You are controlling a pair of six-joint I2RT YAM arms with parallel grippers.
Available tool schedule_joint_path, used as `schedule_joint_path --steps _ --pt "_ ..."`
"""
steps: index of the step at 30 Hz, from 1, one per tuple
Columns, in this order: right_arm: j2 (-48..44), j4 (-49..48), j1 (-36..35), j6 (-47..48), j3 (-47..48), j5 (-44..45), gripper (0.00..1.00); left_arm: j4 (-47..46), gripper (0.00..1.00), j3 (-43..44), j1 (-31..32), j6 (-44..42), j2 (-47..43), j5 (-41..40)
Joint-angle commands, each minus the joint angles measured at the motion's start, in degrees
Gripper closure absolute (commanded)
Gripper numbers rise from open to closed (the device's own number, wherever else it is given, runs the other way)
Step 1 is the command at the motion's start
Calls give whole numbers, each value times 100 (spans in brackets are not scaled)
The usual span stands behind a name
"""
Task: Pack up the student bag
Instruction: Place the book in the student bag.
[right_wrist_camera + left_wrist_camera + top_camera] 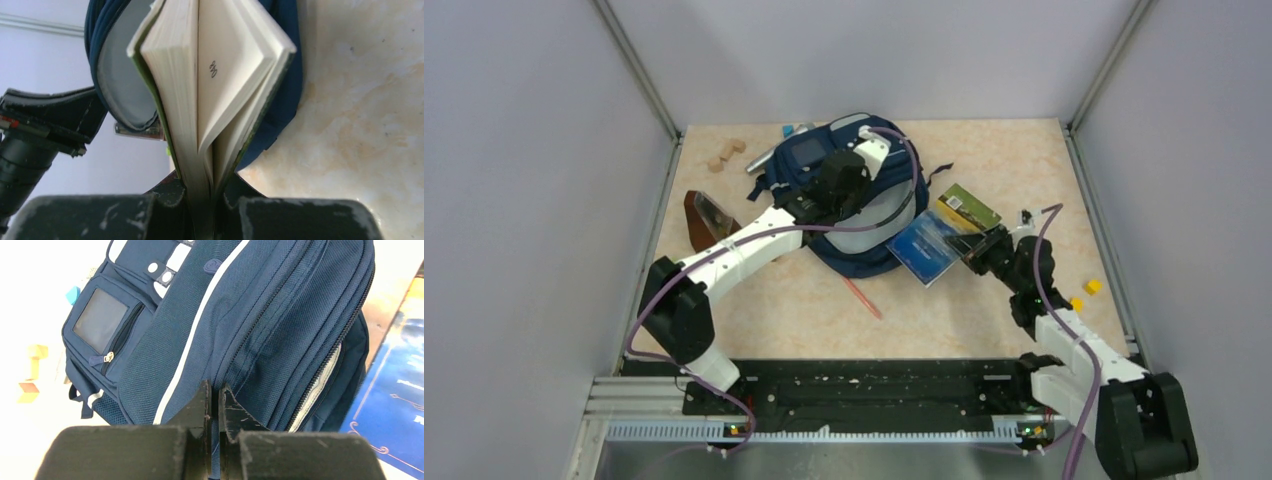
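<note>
While my left claw (213, 402) stands with its fingers together, the tips touching the navy fabric of the student bag (280, 315) (whether a fold is caught between them, I cannot tell), my right claw (200, 187) is clamped on a book (220, 70) whose pages fan apart. Seen from above, the bag lies toward 12 o'clock on the table (1004, 160), and the book is just at its 3 o'clock side. A pink pencil (864, 298) lies at the bag's 6 o'clock.

Beige marbled table (984, 160), student bag (796, 160), wooden blocks (726, 155), perhaps a pink pen (862, 297), two yellow cubes (1093, 287)
</note>
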State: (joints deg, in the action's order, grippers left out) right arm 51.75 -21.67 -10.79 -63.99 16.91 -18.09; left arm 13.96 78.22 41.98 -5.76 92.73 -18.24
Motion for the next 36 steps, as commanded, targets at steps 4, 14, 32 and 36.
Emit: schedule_joint_path --steps 4,14,32,36 --pt "1309 -1536 -457 -842 970 -49 100 -424 100 450 -142 419 -497 546" --pt "3130 -2209 -972 -1233 2189 212 100 -687 100 358 -368 544 -533 897" --pt "5797 -2210 -1589 -1133 4622 1778 100 -948 100 179 -558 799 -528 1409" --pt "6253 -2057 -1780 -1064 5109 2140 100 -1002 100 151 -571 839 -528 1475"
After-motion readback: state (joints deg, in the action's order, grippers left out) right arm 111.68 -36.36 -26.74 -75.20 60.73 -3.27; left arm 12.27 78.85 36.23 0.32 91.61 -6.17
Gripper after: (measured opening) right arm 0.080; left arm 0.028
